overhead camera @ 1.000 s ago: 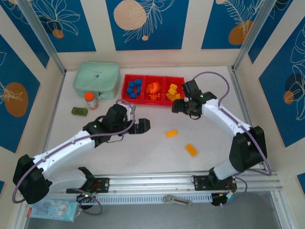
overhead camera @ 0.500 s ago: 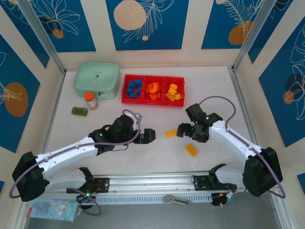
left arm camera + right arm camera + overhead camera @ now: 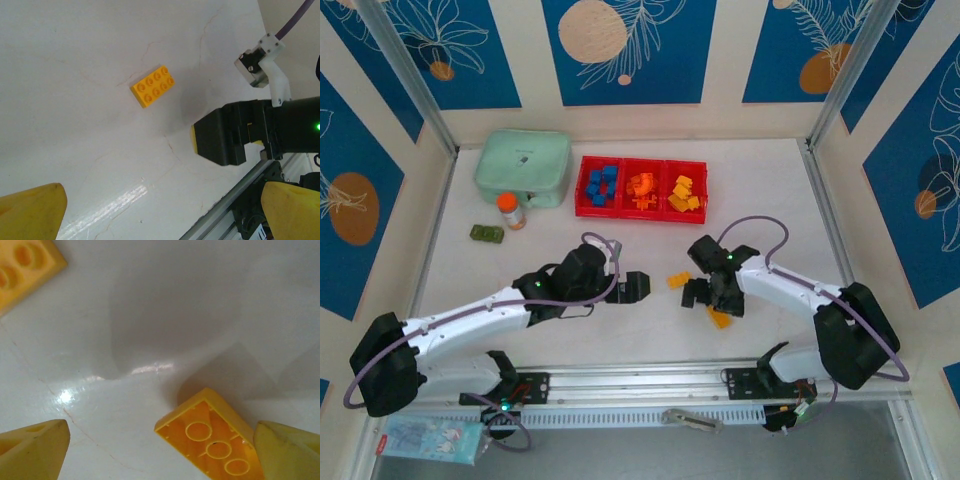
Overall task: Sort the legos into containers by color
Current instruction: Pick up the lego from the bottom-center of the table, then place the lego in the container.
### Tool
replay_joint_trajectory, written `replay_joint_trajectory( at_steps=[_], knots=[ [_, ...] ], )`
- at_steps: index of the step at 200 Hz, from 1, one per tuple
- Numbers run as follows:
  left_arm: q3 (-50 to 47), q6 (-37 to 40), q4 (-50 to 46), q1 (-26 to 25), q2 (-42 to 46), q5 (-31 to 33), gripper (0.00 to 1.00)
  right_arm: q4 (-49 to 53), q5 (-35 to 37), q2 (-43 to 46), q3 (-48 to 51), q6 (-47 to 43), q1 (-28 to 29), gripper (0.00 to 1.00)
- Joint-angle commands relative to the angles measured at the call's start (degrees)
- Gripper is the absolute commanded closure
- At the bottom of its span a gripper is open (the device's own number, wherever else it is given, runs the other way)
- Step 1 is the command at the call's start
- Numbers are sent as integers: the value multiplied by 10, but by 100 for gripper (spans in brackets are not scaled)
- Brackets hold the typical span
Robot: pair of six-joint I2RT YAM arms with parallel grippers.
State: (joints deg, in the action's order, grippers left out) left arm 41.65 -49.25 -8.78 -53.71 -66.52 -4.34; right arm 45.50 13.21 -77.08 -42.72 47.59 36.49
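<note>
The right gripper (image 3: pixel 159 440) hangs wide open and empty over an overturned yellow brick (image 3: pixel 215 442). That brick lies on the counter (image 3: pixel 770 200) well to the near side of the red tray (image 3: pixel 640 211), roughly in line with its yellow compartment. It sits off-centre, close to one finger, so centre over it before lowering, then close across its short sides. The left gripper (image 3: pixel 161 205), also spread and empty, faces a second yellow brick (image 3: pixel 153 86) lying slightly nearer the tray.

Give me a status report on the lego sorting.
Left gripper open, empty. Right gripper open over an upturned brick. Second brick loose nearby; others sorted in tray. Nothing blocking.
</note>
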Motion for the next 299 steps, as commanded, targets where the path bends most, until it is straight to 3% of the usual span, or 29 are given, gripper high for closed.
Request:
replay_joint_trajectory(
  at_steps=[1,26,77,176,238,299],
  knots=[
    [0,-3,6,-5,0,12,1,7,-9,-2,0,41,33,10],
    [3,-3,6,-5,-6,10,1,9,2,-8,-6,60,64,18],
    [11,1,-1,-5,-11,12,1,19,42,-33,1,54,65,34],
    [22,5,-10,-6,-17,15,1,-34,25,-34,4,28,67,72],
    [51,31,-31,-1,-16,36,1,-11,60,-10,-110,-51,32,74],
    [96,64,-71,43,-13,50,1,-57,67,-144,-299,-150,-74,75]
  ],
)
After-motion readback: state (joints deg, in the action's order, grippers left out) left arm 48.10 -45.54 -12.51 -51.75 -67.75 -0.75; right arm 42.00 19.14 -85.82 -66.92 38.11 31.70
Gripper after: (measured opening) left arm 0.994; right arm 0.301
